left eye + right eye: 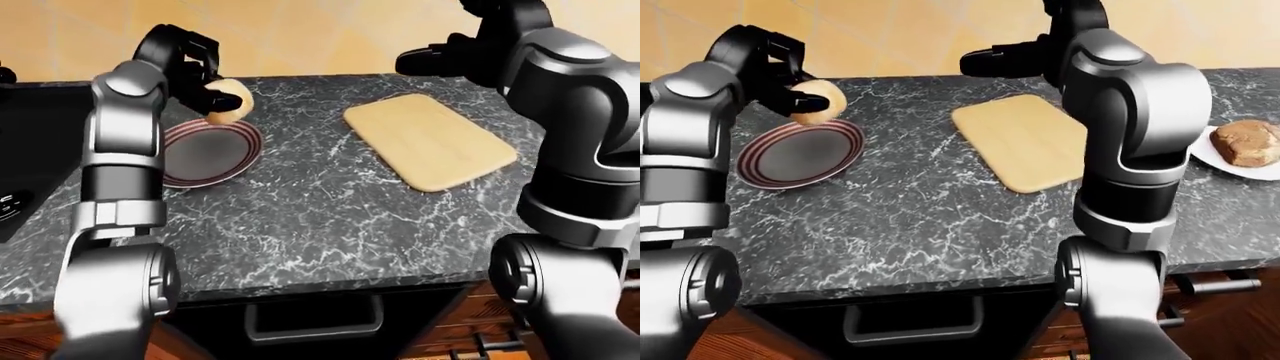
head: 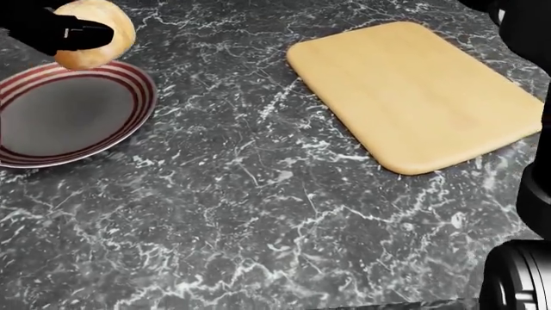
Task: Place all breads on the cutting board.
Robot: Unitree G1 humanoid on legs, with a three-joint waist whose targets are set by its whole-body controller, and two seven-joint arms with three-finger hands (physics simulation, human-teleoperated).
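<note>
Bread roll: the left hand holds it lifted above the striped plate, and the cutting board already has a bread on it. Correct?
Not quite. The cutting board is bare in the head view. The left hand does hold the bread roll above the striped plate.

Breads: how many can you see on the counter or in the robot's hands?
2. A round bun is held in the left hand above the striped plate. A brown loaf sits on a white plate at the right-eye view's right edge. The arms may hide others.

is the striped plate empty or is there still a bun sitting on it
Empty. The plate shows only its bare grey middle; the bun is off it, above its rim, with the left robot hand closed round it.
</note>
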